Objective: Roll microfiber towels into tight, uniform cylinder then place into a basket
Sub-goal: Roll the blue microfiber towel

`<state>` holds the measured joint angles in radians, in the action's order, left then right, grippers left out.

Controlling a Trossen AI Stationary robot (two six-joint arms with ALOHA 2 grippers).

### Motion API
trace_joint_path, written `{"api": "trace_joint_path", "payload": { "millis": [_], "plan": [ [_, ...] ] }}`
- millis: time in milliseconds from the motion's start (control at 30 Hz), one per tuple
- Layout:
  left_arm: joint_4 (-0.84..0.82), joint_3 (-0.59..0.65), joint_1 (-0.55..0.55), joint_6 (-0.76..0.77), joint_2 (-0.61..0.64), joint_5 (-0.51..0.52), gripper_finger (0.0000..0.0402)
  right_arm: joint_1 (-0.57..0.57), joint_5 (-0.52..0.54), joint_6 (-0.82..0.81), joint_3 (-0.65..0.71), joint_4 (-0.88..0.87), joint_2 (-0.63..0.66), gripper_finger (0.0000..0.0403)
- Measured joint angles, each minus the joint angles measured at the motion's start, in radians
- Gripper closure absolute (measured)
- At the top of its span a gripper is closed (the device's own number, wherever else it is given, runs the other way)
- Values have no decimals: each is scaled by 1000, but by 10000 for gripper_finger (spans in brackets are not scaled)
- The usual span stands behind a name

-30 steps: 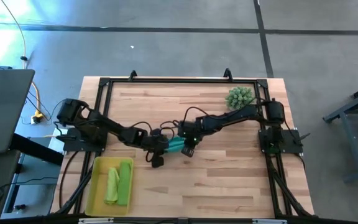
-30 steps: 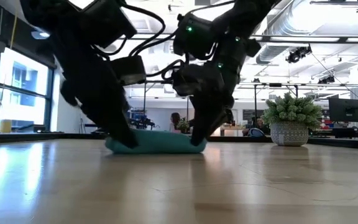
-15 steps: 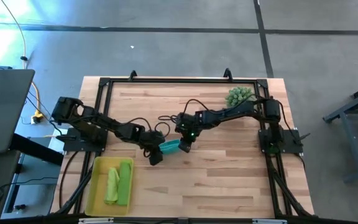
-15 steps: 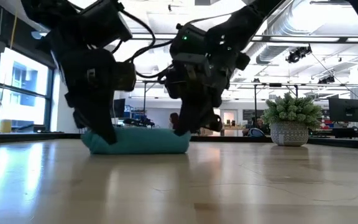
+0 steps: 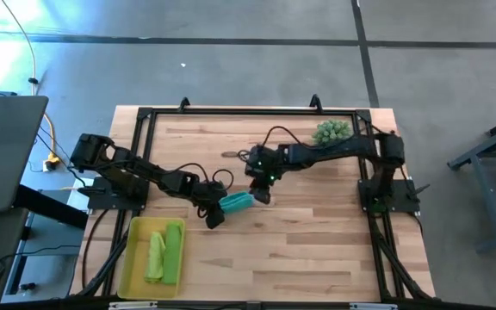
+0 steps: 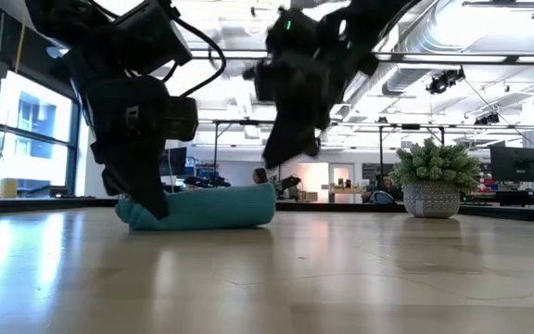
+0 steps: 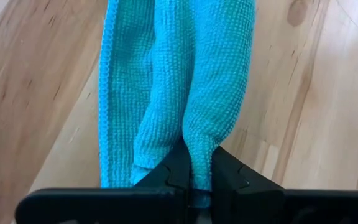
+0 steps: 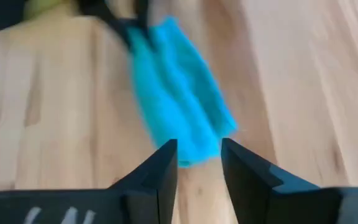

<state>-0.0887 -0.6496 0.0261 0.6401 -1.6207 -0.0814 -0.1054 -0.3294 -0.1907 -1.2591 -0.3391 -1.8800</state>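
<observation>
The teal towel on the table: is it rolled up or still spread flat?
Rolled into a short cylinder: the teal towel lies on the table, one end pinched by the left gripper.

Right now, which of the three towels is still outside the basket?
The teal towel, rolled on the bare table with the left tool shut on one end. The two lime green towels already lie in the yellow basket.

Bright overhead light — right wrist view motion-blurred.

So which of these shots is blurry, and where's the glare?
Right wrist view: the teal towel is motion-smeared. Left wrist view: sharp, its weave shows. Low view: both arms are backlit, nearly silhouettes, with window sheen on the table. High view: a bright patch on the floor, upper left.
</observation>
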Motion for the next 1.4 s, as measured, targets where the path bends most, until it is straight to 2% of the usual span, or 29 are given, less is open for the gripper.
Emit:
{"api": "trace_joint_path", "payload": {
  "millis": [167, 267, 400, 533, 967, 1167, 1400],
  "plan": [
    [0, 1, 0, -23, -1, 1, 382, 123, 84, 256, 0, 6, 65, 290],
    [0, 1, 0, -23, -1, 3, 382, 216, 204, 365, 0, 8, 69, 294],
    [0, 1, 0, -23, -2, 1, 382, 289, 372, 386, 0, 26, 29, 299],
    [1, 1, 0, -31, -2, 0, 382, 287, 446, 350, 0, 69, -22, 299],
    [3, 1, 0, -34, -2, -1, 382, 254, 442, 401, -1, 113, -125, 226],
    [7, 2, -1, -41, -2, -1, 379, 247, 473, 436, -3, 142, -169, 222],
    [4, 2, -2, -61, 12, -30, 346, 232, 482, 421, -9, 137, -217, 223]
  ]
}}
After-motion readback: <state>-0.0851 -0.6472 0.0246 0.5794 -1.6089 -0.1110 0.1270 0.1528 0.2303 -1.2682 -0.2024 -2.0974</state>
